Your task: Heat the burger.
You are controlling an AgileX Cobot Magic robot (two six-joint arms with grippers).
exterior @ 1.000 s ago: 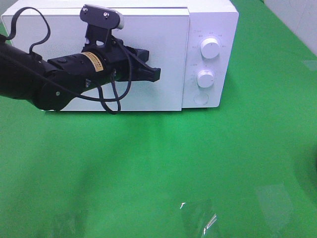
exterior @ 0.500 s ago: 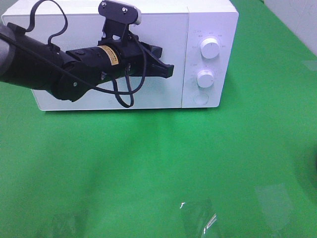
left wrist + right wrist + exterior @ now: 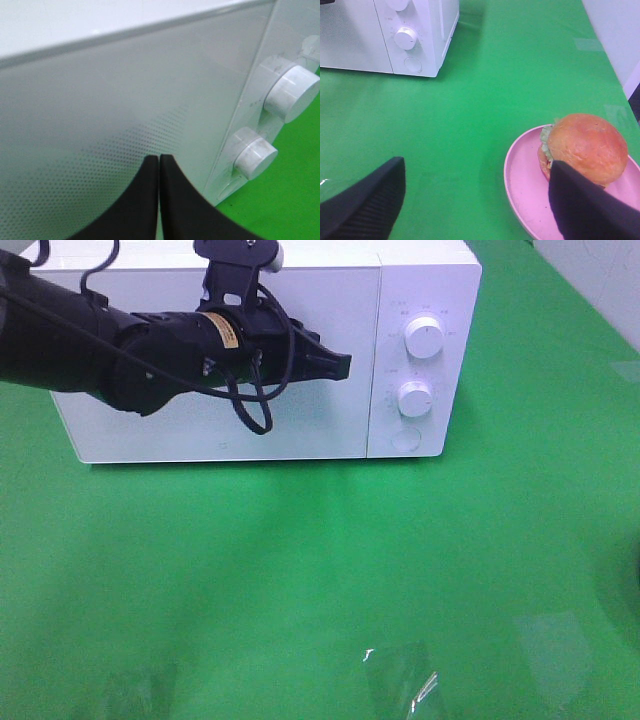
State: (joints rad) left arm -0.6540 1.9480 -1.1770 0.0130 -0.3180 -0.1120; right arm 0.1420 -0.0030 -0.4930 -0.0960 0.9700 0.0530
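At the microwave (image 3: pixel 270 355), door shut, left gripper (image 3: pixel 340 366) sits clenched with nothing in it, tips in front of the door panel near its edge beside the knobs. Wrist view shows the two black fingers pressed together, close to the perforated door (image 3: pixel 115 130); contact not resolvable. Upper knob (image 3: pixel 425 338) and lower knob (image 3: pixel 415 398) lie just past the tips, round button (image 3: pixel 405 438) below them.

Burger (image 3: pixel 582 147) rests on the pink plate (image 3: pixel 522 187), well apart from the microwave, on the green cloth. Right gripper (image 3: pixel 475 200) hangs above the plate with jaws spread wide, holding nothing.

Judged step: closing the door. To do it well, the closed tips should go squarely onto the door panel near its free edge, not a knob, and push straight to avoid shoving the microwave back.
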